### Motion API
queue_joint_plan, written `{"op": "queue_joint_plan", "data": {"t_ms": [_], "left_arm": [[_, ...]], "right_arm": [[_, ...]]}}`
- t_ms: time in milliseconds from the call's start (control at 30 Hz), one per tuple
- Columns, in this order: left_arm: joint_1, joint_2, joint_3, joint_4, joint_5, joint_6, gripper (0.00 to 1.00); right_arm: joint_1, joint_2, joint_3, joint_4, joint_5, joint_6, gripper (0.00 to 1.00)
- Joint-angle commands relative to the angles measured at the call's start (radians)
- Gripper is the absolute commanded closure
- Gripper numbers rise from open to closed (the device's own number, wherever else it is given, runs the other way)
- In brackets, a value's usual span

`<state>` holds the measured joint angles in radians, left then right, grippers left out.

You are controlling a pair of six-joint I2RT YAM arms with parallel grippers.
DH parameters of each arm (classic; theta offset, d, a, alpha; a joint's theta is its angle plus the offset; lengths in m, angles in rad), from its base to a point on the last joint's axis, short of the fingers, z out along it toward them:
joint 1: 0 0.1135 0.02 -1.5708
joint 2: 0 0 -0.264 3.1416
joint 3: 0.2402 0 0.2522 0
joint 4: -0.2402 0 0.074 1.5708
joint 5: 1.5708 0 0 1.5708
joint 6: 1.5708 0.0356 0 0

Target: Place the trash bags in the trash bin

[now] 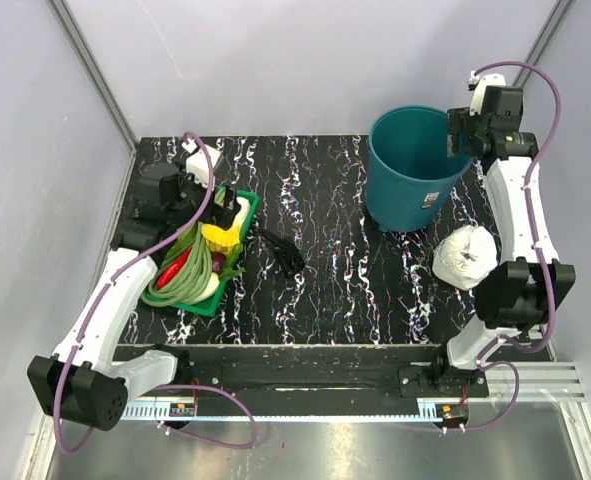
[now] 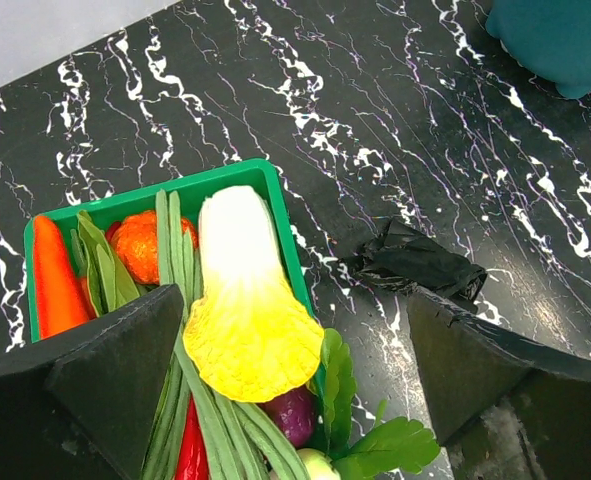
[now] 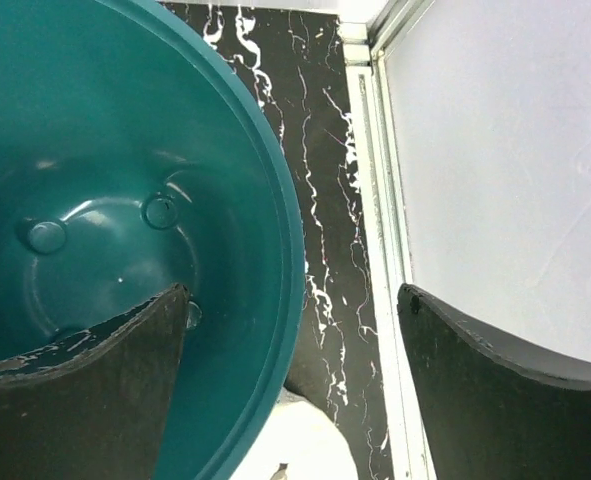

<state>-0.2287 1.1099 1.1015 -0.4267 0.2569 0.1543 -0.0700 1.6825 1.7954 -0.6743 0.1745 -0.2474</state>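
Writing: only a white sticker [image 1: 430,197] on the outer wall of the trash bin [image 1: 415,170], print too small to read.

Right gripper [image 3: 293,290]: jaws wide, holding nothing, above the bin's right rim. The rim line runs between the jaws. One finger [image 3: 85,390] is over the bin's inside, the other over the table [image 3: 320,150] strip and metal frame rail [image 3: 372,200] outside. Tight there, with the side wall just beyond the outer finger. A white crumpled lump [image 3: 305,445] sits below the jaws, near the bin.

Left gripper [image 2: 295,300]: jaws wide, nothing held, over one end of a green tray [image 2: 275,180] of vegetables. The trash bag [image 2: 415,262], a small black folded bundle, lies on bare table just ahead of the finger at the right of the left wrist view, apart from the tray edge. Open tabletop between bag and bin.
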Motion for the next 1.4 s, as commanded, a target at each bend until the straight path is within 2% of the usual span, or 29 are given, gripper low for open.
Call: {"op": "queue_joint_plan", "data": {"t_ms": [0,67,133,333,533,700,967,1167,1300,1367], "left_arm": [[-0.004,-0.041,0.014,0.028,-0.001,0.016,0.01],[-0.004,-0.056,0.015,0.019,-0.01,0.031,0.01],[-0.004,-0.074,0.017,0.003,-0.025,0.047,0.01],[-0.003,-0.12,0.009,-0.061,-0.064,0.116,0.01],[0.017,-0.223,-0.063,-0.086,-0.064,0.18,0.01],[0.092,-0.3,-0.107,-0.083,-0.019,0.176,0.01],[0.181,-0.378,-0.16,-0.116,0.004,0.197,0.01],[0.201,-0.41,-0.178,-0.126,0.002,0.209,0.01],[0.203,-0.412,-0.196,-0.124,0.021,0.211,0.01],[0.203,-0.409,-0.204,-0.118,0.027,0.211,0.01]], "right_arm": [[-0.001,-0.121,0.05,0.025,-0.1,-0.013,0.09],[0.007,-0.174,0.055,0.001,-0.235,-0.012,0.08],[0.045,-0.223,0.065,-0.039,-0.305,-0.019,0.08],[0.393,-0.313,-0.069,-0.047,-0.296,-0.049,0.1],[0.599,-0.232,-0.208,0.033,-0.342,0.011,0.13],[0.725,-0.103,-0.268,0.108,-0.383,0.016,0.12],[0.86,0.155,-0.217,0.163,-0.406,0.011,0.1],[0.903,0.287,-0.16,0.191,-0.374,0.007,0.1],[0.904,0.348,-0.111,0.219,-0.334,0.013,0.14],[0.905,0.37,-0.087,0.22,-0.317,0.004,0.21]]}}
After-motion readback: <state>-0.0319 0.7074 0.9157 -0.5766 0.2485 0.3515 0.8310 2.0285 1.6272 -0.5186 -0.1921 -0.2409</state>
